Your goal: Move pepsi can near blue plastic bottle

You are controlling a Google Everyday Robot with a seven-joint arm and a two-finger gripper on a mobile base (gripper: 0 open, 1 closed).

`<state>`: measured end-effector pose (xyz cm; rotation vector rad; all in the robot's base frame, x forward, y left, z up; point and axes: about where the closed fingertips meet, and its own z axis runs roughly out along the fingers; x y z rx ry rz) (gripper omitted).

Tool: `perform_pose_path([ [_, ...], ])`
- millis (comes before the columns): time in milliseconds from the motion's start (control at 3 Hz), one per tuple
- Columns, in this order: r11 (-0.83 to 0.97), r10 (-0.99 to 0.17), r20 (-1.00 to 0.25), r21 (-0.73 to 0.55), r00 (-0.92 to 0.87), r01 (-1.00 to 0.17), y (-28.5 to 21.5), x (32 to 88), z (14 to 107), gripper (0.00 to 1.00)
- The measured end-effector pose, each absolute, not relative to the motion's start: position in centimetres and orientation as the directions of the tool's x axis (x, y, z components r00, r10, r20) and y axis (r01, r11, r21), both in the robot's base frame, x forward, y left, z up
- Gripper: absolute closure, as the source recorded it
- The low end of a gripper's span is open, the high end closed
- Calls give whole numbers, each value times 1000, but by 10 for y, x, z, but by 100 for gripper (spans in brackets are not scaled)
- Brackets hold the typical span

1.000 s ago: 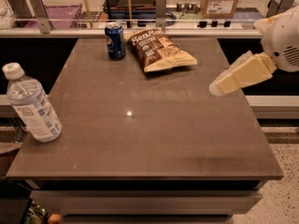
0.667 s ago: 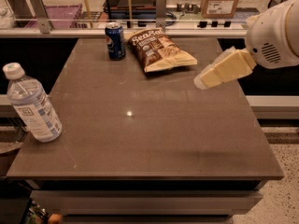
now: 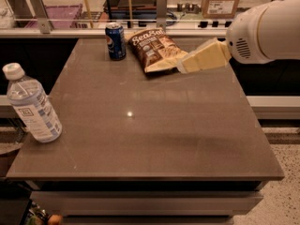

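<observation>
**Can far, bottle left, gripper by the bag**

The blue plastic bottle [image 3: 32, 104] stands at the left edge of the brown table [image 3: 154, 125], well apart from the pepsi can [image 3: 115, 41], which is upright at the far side. A snack bag [image 3: 157, 49] lies just right of the can. The gripper [image 3: 184, 67] is at the bag's right edge; parted or closed, I cannot tell. The arm [image 3: 267, 29] is cut off at the right.

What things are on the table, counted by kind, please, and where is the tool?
soda can: 1
water bottle: 1
snack bag: 1
Total: 3 things on the table
The tool, not counted, is over the far right part of the table, at the right edge of the snack bag.
</observation>
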<state>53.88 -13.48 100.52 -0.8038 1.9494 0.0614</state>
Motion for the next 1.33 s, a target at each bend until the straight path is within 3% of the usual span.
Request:
perform_pose_path([
  [333, 784, -452, -865, -267, -220, -561, -122, 565, 1008, 0],
  [1333, 788, -424, -891, -275, -161, -550, -108, 601, 1018, 0],
])
